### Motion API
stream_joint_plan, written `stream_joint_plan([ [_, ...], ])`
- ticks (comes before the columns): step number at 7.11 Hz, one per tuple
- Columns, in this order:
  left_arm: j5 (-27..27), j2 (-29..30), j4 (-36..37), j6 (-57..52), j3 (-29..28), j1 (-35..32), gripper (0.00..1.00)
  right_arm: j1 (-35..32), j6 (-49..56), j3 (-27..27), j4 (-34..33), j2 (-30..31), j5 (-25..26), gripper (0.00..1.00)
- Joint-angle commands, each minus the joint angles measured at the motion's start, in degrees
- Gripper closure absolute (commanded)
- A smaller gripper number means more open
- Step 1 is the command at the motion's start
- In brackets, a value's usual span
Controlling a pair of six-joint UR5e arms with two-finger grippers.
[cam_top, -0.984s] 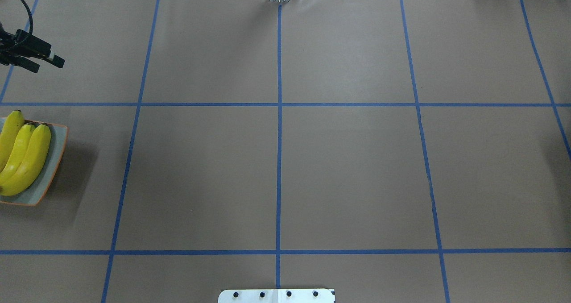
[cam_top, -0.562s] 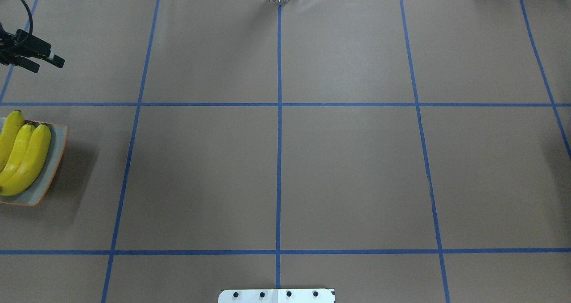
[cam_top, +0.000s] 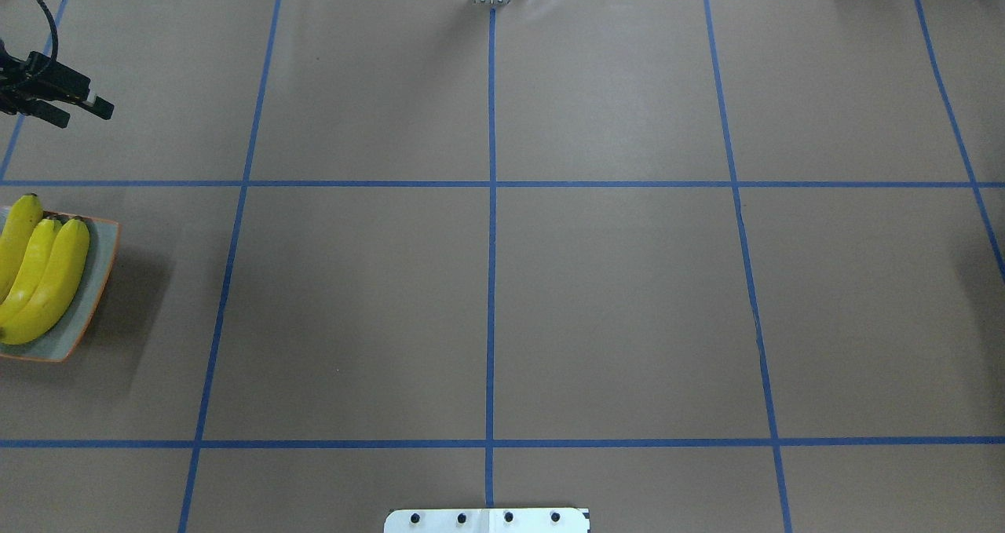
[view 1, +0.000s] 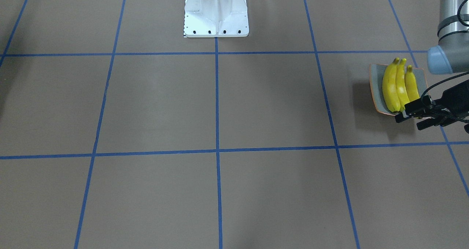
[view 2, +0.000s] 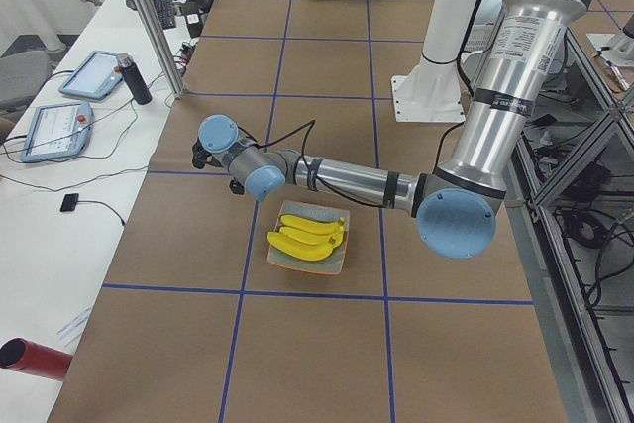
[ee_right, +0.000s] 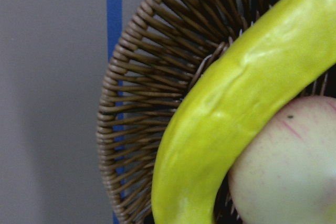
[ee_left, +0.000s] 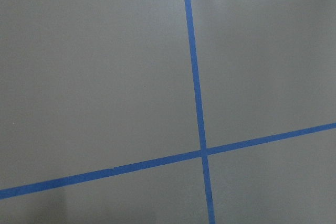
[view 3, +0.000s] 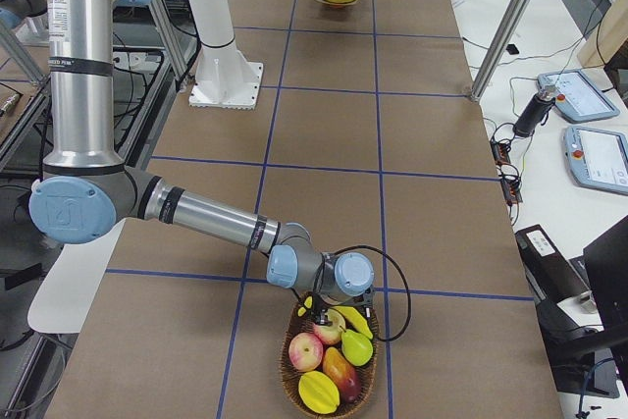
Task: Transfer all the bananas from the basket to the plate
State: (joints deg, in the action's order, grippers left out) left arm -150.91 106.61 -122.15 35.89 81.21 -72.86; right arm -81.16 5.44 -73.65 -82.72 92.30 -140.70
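Note:
Three yellow bananas [cam_top: 49, 282] lie side by side on the grey-green plate [cam_top: 96, 286] at the table's left end; the front view shows the same bananas [view 1: 397, 87] and plate [view 1: 375, 81]. My left gripper [cam_top: 82, 113] hovers beyond the plate, open with nothing between its fingers, and is also seen in the front view [view 1: 411, 121]. At the far end, my right gripper [view 3: 324, 313] is down in the wicker basket [view 3: 294, 385] over a greenish-yellow banana [ee_right: 236, 103]. Its fingers are visible in the right view, partly open, but I cannot tell whether they are moving.
The basket also holds an apple [view 3: 306, 350], a pear [view 3: 358, 345] and other fruit. The white robot base [view 1: 216, 14] stands at the table's middle edge. A metal pole [view 3: 505, 36] and tablets [view 3: 594, 154] line the operators' side. Blue tape marks a grid.

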Motion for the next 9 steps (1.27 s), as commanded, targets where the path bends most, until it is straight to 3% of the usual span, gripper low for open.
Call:
stream_joint_plan([
  [1, 0.0, 0.0, 0.1, 0.0, -0.1, 0.0, 0.0, 0.0, -0.2, -1.9, 0.0, 0.0, -0.4, 1.0],
  [4, 0.0, -0.1, 0.1, 0.0, -0.5, 0.0, 0.0, -1.0, -0.2, -9.6, -0.8, 1.9, -0.3, 1.0],
  [7, 0.0, -0.2, 0.1, -0.1, -0.7, 0.3, 0.0, -6.7, 0.0, -16.8, -0.7, 4.8, -0.2, 1.0],
  [9, -0.1, -0.7, 0.0, -0.3, -1.1, 0.4, 0.0, -8.1, -0.1, -18.6, -0.7, 5.3, -0.2, 1.0],
])
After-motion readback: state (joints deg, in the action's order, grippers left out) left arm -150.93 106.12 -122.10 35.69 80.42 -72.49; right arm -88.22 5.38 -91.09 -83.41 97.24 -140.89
